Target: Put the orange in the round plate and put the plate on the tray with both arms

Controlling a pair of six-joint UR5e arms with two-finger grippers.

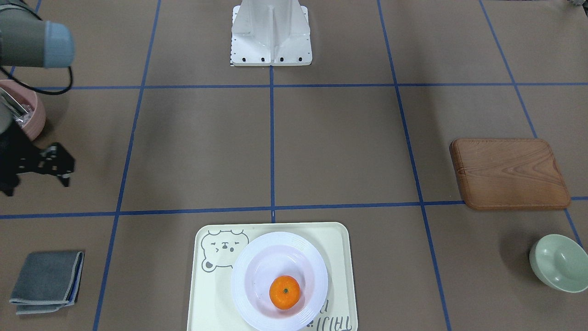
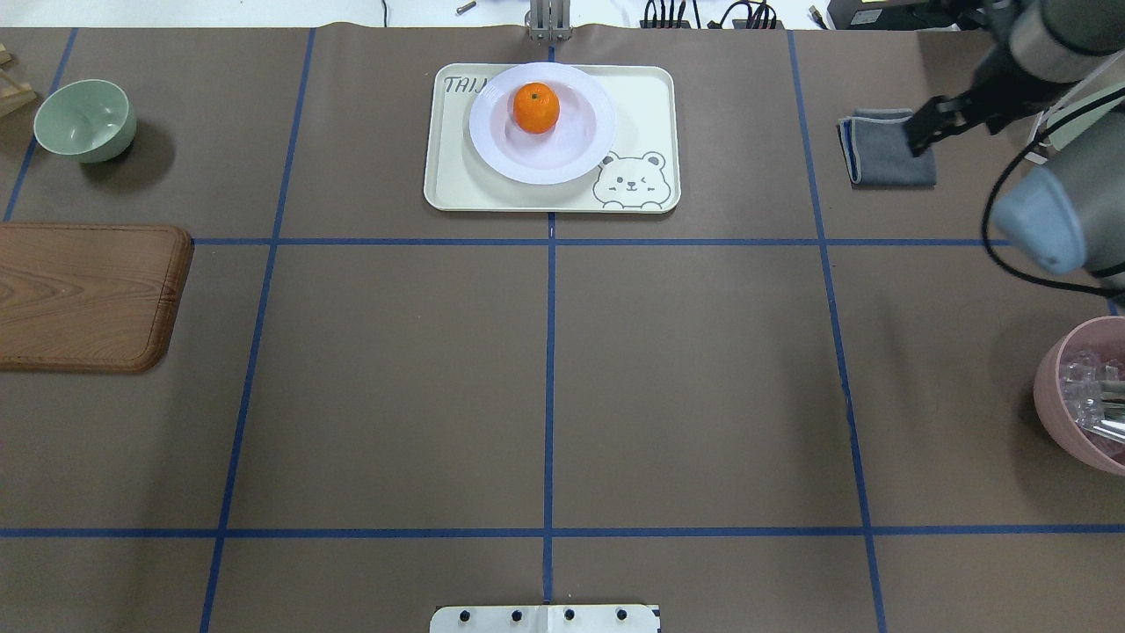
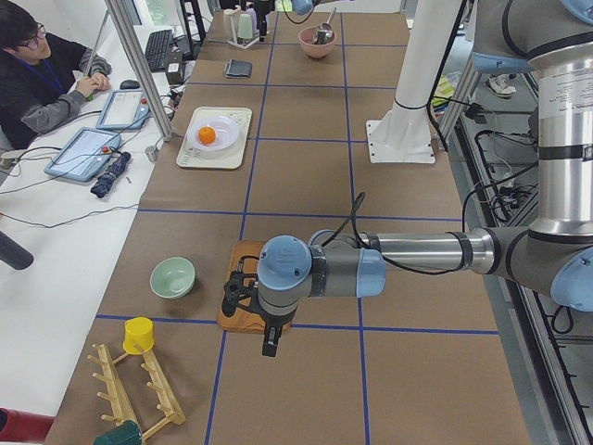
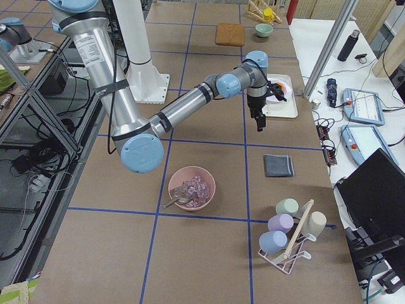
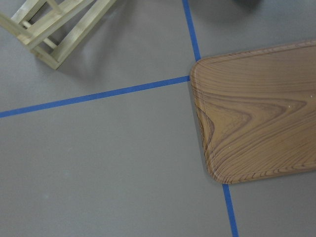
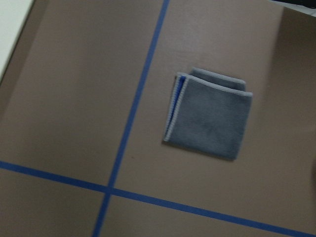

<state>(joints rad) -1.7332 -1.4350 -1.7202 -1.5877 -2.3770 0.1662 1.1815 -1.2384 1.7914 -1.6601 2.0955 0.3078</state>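
Observation:
The orange [image 1: 285, 292] [image 2: 536, 107] lies in the sunken centre of the white round plate [image 1: 257, 257] [image 2: 580, 149]. The plate rests on the cream bear tray [image 1: 335, 248] [image 2: 650, 97] at the table's far middle. My right gripper [image 1: 62, 166] [image 2: 923, 132] hangs above the grey cloth, well off to the tray's side; it looks open and holds nothing. Only the exterior left view shows my left gripper [image 3: 237, 295], above the wooden board, and it is open.
A wooden board [image 1: 510, 174] [image 2: 79, 299] and a green bowl [image 1: 558, 262] [image 2: 85, 119] lie on my left side. A folded grey cloth [image 2: 879, 149] [image 6: 210, 113] and a pink bowl [image 2: 1081, 396] sit on my right. A person [image 3: 37, 83] sits at the far edge.

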